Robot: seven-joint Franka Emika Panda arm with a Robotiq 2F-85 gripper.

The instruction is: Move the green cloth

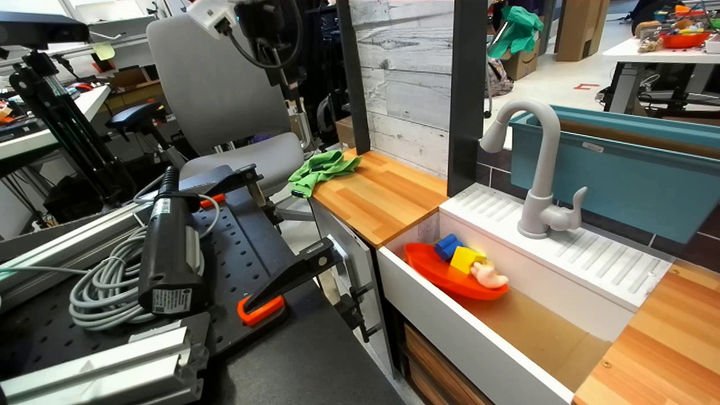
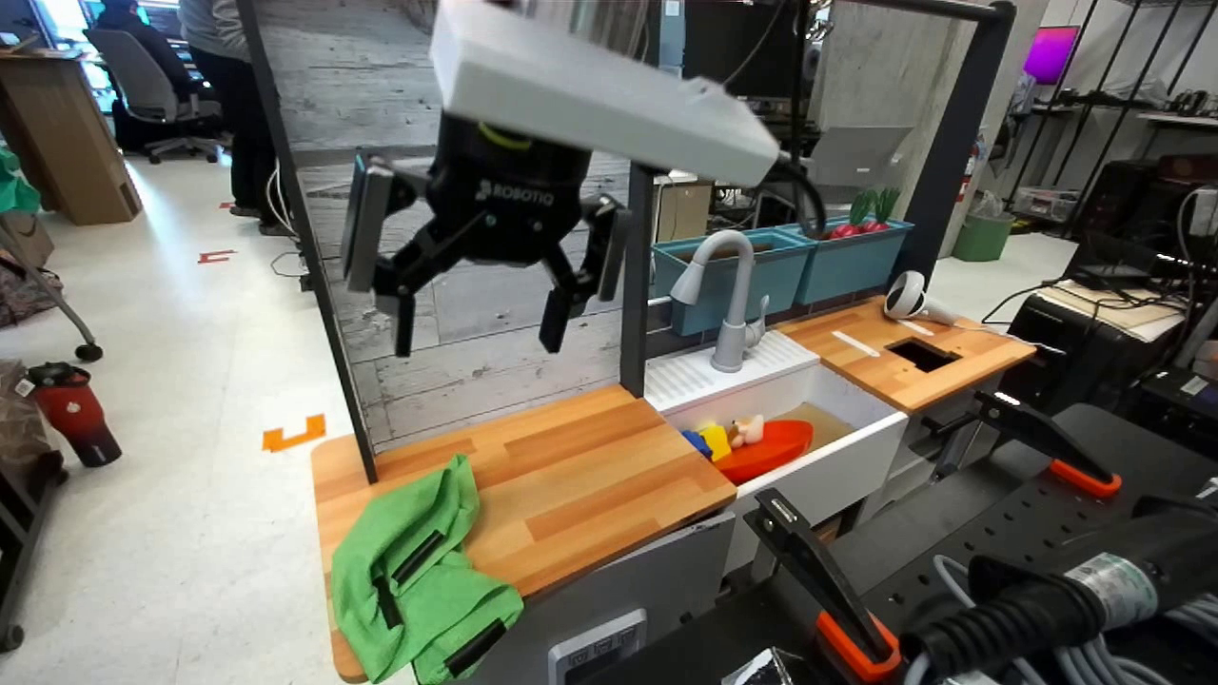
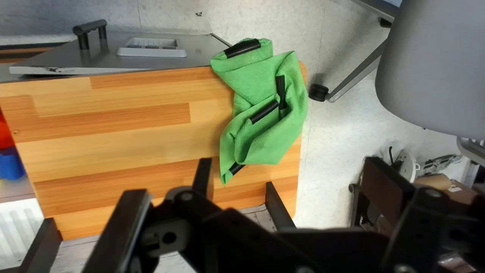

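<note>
Exterior view | green cloth (image 2: pixel 440 588) crumpled on wooden countertop (image 2: pixel 590 466) | end effector (image 2: pixel 478 328): jaws apart | pale floor (image 2: pixel 190 542) alongside

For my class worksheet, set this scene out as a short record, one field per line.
Item to move: green cloth
Shape: crumpled, with black strips
Place: on the wooden counter, partly over its edge
Gripper: open, holding nothing, above the counter
Inside white sink: red dish, blue object, yellow object, pink object
Faucet: grey, beside the sink
</note>
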